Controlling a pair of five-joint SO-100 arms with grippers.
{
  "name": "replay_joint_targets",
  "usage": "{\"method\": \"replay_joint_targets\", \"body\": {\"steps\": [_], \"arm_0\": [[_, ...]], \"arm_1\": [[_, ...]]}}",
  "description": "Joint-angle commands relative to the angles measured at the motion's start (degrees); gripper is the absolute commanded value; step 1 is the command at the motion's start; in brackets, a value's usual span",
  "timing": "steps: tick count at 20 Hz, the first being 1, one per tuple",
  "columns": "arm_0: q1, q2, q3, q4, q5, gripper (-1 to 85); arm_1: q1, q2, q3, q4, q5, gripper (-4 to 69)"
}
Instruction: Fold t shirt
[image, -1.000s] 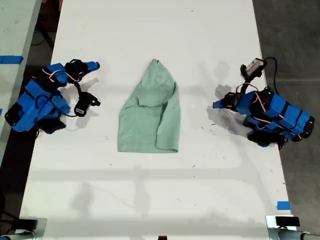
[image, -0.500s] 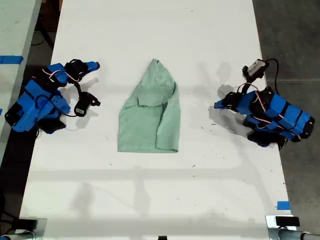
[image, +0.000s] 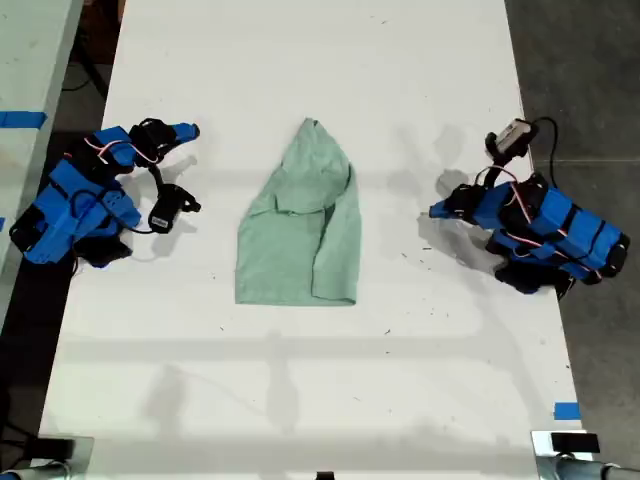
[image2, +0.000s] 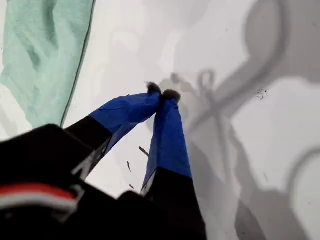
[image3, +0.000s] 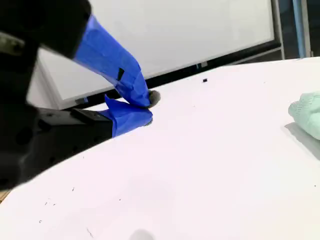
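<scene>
The pale mint-green t shirt (image: 300, 230) lies partly folded in the middle of the white table (image: 300, 400), its pointed top toward the far edge. My first gripper (image: 436, 210) rests low over the table at the exterior view's right, shut and empty, a hand's width from the shirt's side. In the first wrist view its fingertips (image2: 162, 93) touch, with the t shirt (image2: 45, 55) beyond them. My second gripper (image: 190, 130) sits at the exterior view's left, shut and empty (image3: 147, 107), well apart from the shirt (image3: 307, 112).
A second pale table with blue tape (image: 22, 119) stands beyond the exterior view's left edge. A blue tape mark (image: 566, 410) sits near the table's front corner at the exterior view's right. Dark floor (image: 580, 80) borders that side.
The first arm has drawn back slightly toward the exterior view's right, away from the shirt. The second arm and the shirt have not moved.
</scene>
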Motion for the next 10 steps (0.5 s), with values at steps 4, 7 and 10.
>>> {"method": "replay_joint_targets", "body": {"steps": [4, 7, 10], "arm_0": [[0.4, 0.5, 2.2, -1.0, -0.1, -0.2], [0.4, 0.5, 2.2, -1.0, 0.1, -0.2], [0.4, 0.5, 2.2, -0.9, -0.4, -0.2]], "arm_1": [[0.1, 0.8, 2.2, 0.4, 2.6, 1.3], [-1.2, 0.8, 2.3, -0.4, 3.0, 1.3], [2.4, 0.8, 2.5, -0.2, 1.1, 1.3]]}}
